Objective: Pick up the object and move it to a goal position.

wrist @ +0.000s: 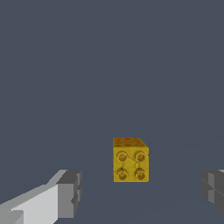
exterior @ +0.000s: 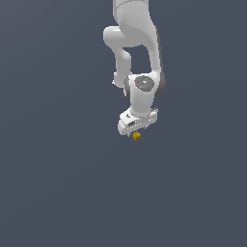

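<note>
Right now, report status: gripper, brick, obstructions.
Gripper open, fingers apart either side of the brick, not touching it. Brick loose on the floor, not gripped. Nothing else in view, path unobstructed.

Nothing here can be read. The small yellow brick (wrist: 130, 160) carries only round studs and reddish dots, no letters or numbers. The white robot arm (exterior: 137, 53) has a small red mark on its grey joint cap, too small to make out as any sign or brand.
</note>
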`<act>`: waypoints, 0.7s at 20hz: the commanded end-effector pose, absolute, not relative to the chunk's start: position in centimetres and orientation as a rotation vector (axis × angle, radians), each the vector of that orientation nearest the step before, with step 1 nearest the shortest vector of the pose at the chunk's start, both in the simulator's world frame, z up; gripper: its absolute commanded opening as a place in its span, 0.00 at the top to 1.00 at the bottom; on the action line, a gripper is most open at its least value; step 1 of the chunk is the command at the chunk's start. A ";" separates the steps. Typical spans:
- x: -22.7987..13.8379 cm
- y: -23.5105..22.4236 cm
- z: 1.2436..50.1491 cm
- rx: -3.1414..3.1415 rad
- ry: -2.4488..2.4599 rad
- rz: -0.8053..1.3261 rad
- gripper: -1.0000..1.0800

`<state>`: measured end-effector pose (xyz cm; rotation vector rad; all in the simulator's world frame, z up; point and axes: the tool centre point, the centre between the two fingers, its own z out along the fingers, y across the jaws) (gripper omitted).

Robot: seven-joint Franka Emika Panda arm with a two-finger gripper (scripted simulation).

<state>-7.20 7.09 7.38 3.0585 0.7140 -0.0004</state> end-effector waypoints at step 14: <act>-7.5 7.2 3.2 3.056 0.729 0.000 0.04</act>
